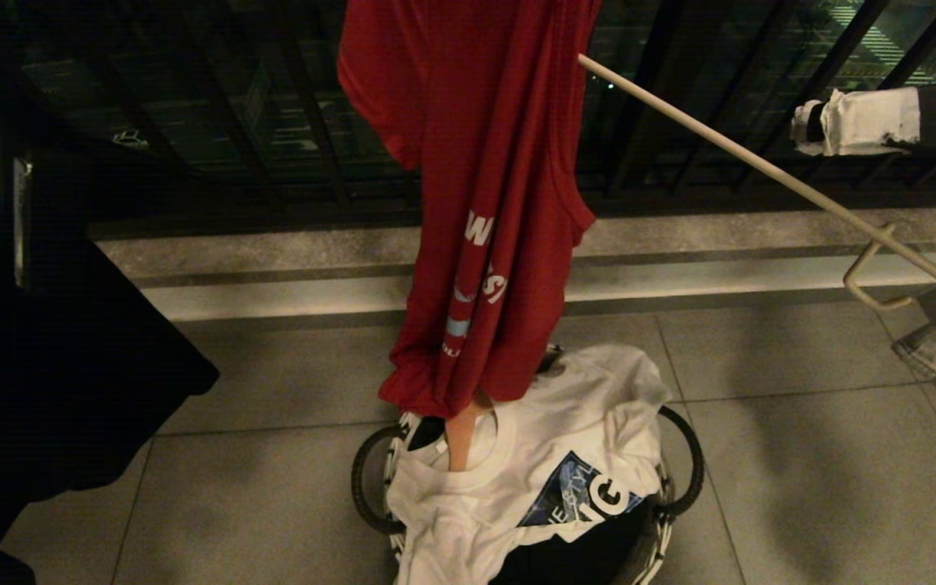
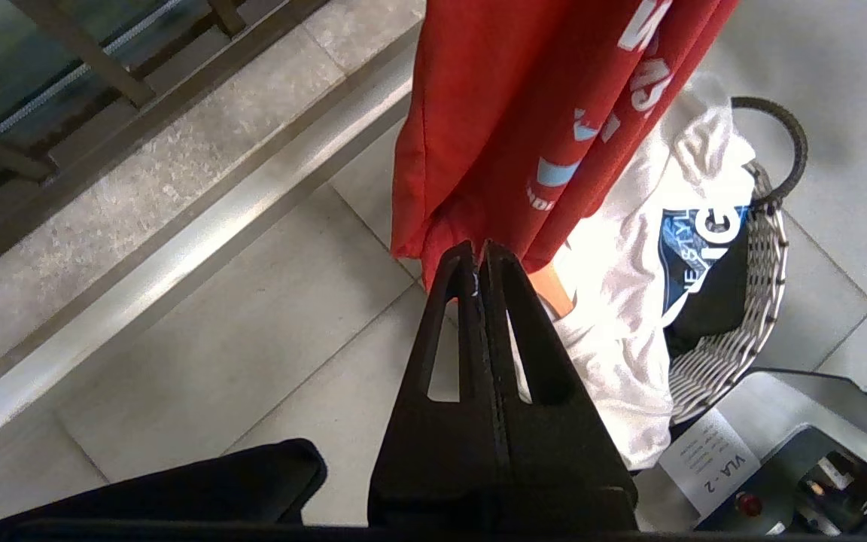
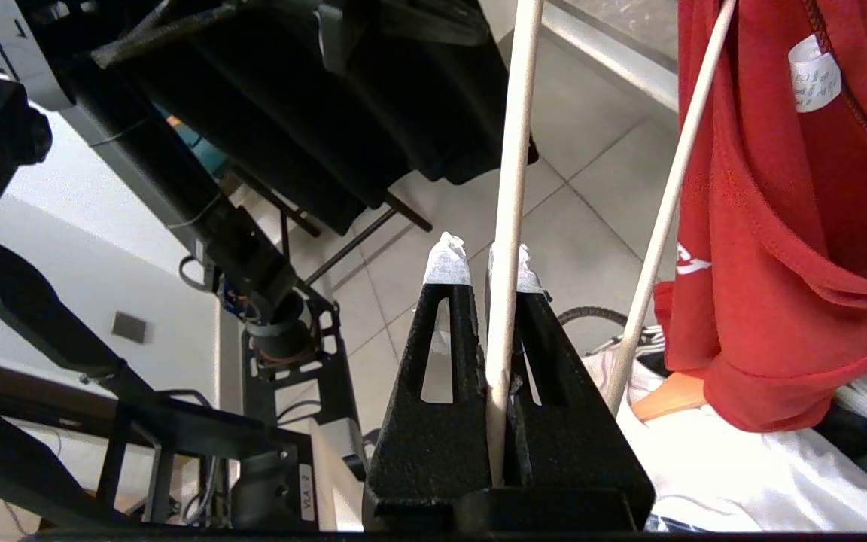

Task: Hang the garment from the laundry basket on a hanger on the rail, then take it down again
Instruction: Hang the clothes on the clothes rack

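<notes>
Red garment [image 1: 484,203] hangs above the laundry basket [image 1: 679,463]; left gripper [image 2: 479,252] pinches its hem, right gripper [image 3: 485,260] clamps the cream hanger [image 3: 512,188] wire.

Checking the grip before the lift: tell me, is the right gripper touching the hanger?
Touching. In the right wrist view, the right gripper is shut on a cream wire of the hanger, which runs between its taped fingertips with no gap.

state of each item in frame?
red T-shirt: hanging over the basket, threaded on the hanger
cream wire hanger: clamped in right gripper
left gripper: shut, at the shirt's hem
laundry basket: on floor, white T-shirt draped over it
</notes>
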You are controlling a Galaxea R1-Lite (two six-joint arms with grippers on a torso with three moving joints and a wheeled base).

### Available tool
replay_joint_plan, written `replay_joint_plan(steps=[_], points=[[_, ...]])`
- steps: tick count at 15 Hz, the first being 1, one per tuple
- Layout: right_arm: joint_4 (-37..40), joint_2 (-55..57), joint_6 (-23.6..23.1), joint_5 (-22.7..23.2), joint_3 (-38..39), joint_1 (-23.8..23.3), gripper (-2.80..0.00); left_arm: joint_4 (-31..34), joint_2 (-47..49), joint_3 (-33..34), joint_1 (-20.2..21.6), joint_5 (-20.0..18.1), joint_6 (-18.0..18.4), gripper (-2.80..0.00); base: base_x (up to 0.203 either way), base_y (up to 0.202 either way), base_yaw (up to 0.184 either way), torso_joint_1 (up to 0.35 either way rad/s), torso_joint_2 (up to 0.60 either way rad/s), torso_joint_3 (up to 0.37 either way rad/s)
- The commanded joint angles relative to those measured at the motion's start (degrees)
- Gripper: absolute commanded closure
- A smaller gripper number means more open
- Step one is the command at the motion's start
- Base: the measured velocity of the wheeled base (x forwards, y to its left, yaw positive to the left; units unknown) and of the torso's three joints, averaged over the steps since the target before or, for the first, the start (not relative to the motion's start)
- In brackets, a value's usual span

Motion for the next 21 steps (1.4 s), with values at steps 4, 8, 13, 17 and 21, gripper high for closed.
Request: replay_joint_plan(steps=[4, 8, 13, 17, 21], points=[[0.04, -0.85, 0.00, -0.69, -0.04, -0.07, 0.00, 0.09, 0.41, -0.15, 1.53, 0.05, 0.28, 0.00, 0.000, 0.000, 0.000, 0.000, 0.00, 0.000], [0.25, -1.95, 0.00, -0.69, 0.99, -0.07, 0.00, -0.27, -0.11, -0.50, 1.53, 0.14, 0.59, 0.00, 0.000, 0.000, 0.000, 0.001, 0.00, 0.054], [-0.14, -2.26, 0.00, -0.69, 1.28, -0.07, 0.00, -4.74, 0.06, -0.42, 1.53, 2.34, 0.99, 0.00, 0.000, 0.000, 0.000, 0.000, 0.00, 0.193], [-0.05, -2.17, 0.00, -0.61, 1.45, 0.02, 0.00, -4.92, -0.51, -0.15, 1.53, 3.04, 1.03, 0.00, 0.000, 0.000, 0.000, 0.003, 0.00, 0.207], [-0.05, -2.24, 0.09, -0.52, 1.72, 0.02, 0.00, -4.92, -0.55, 0.09, 1.53, 5.03, 2.10, 0.00, 0.000, 0.000, 0.000, 0.002, 0.00, 0.204]])
